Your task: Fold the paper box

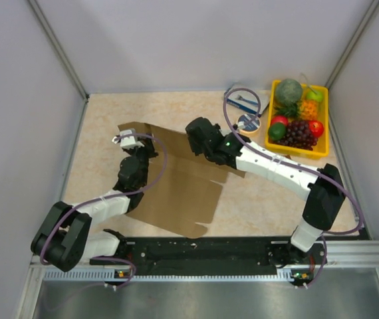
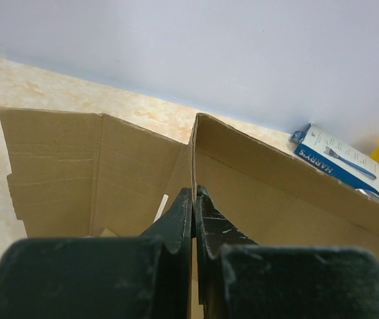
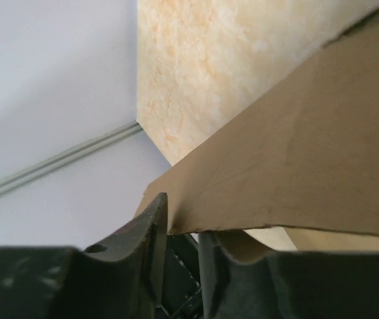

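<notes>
The paper box point(image 1: 176, 193) is a large brown cardboard blank lying in the middle of the table, with its far flaps raised. My left gripper point(image 1: 141, 143) is at its far-left part. In the left wrist view the left gripper point(image 2: 195, 196) is shut on the thin upright edge of a cardboard panel point(image 2: 289, 193). My right gripper point(image 1: 197, 135) is at the box's far-right flap. In the right wrist view the right gripper point(image 3: 183, 229) shows a gap between its fingers, and the corner of a brown flap point(image 3: 296, 166) lies across the tips.
A yellow tray point(image 1: 324, 126) of fruit stands at the far right. A blue-and-white carton point(image 1: 244, 101) and a round white tin point(image 1: 249, 123) lie left of it; the carton also shows in the left wrist view point(image 2: 336, 159). Grey walls enclose the table.
</notes>
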Action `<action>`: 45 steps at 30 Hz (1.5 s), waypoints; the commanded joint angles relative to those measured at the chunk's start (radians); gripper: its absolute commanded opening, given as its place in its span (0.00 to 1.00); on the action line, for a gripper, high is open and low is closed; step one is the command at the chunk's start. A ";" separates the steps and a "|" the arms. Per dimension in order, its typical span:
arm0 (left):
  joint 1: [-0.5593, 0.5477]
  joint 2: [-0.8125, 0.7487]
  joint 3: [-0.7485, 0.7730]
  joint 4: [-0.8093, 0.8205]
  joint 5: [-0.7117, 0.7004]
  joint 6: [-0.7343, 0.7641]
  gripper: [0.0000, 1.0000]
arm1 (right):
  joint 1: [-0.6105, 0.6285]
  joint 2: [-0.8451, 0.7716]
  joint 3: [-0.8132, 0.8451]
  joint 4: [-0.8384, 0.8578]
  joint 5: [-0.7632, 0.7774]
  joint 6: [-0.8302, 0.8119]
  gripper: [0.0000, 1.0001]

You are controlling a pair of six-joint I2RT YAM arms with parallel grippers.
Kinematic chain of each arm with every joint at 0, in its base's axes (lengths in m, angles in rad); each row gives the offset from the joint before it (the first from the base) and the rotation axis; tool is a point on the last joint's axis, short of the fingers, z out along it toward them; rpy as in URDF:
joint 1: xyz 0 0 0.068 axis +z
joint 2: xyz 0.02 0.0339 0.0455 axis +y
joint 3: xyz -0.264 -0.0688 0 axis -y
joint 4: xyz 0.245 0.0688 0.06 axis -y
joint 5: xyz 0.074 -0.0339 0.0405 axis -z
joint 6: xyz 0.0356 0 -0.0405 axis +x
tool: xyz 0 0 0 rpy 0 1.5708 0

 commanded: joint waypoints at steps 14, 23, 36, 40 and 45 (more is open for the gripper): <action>0.021 -0.606 0.089 -0.827 0.087 -0.265 0.73 | -0.110 -0.093 -0.202 0.231 -0.001 -0.044 0.00; 0.313 -0.656 0.189 -1.195 0.411 -0.328 0.82 | -0.201 -0.234 -0.502 0.540 -0.136 -0.320 0.00; 0.640 -0.052 0.325 -0.945 0.644 -0.301 0.51 | -0.285 -0.302 -0.636 0.770 -0.288 -0.559 0.00; 0.637 0.128 0.468 -0.925 0.852 -0.253 0.49 | -0.296 -0.307 -0.667 0.796 -0.308 -0.549 0.00; 0.572 0.292 0.553 -1.063 0.968 -0.178 0.37 | -0.305 -0.307 -0.704 0.842 -0.325 -0.527 0.00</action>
